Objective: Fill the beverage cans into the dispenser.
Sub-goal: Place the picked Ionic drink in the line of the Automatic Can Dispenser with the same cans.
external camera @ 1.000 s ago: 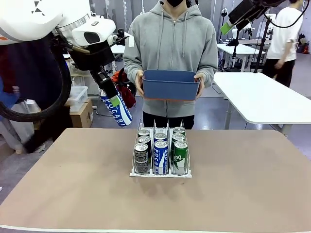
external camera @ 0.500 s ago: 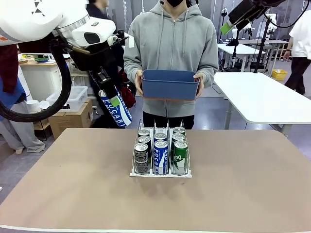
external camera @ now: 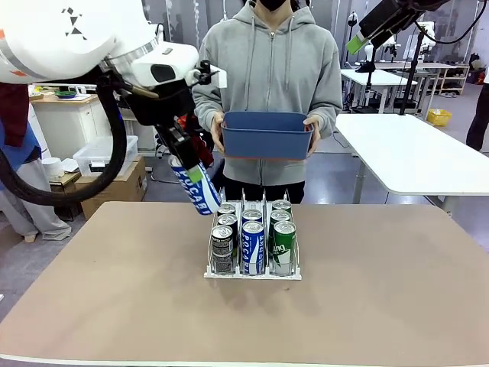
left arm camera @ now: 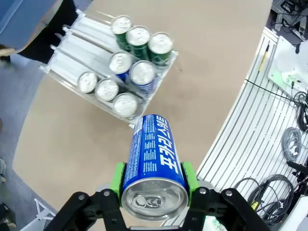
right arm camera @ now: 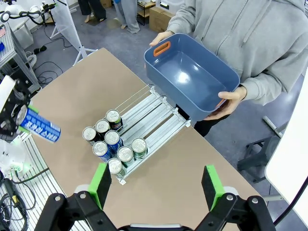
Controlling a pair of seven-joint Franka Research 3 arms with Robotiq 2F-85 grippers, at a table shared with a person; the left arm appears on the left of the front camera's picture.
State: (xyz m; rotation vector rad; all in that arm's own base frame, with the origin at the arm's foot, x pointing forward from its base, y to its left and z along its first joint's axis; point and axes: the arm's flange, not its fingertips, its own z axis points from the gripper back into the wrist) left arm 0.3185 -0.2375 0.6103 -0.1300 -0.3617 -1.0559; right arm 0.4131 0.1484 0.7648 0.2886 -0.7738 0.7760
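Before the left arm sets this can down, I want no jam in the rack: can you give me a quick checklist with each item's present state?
1. Left gripper clamped on the blue-and-white can: ok.
2. Can above the dispenser, clear of its dividers: not ok, clear but still off to the left.
3. Room in the middle lane behind its two cans: ok, per the right wrist view.
4. Can lined up with that lane: not ok, it hangs tilted.
5. Right gripper open and high, out of the way: ok.
6. Person's blue bin clear of the rack: ok.
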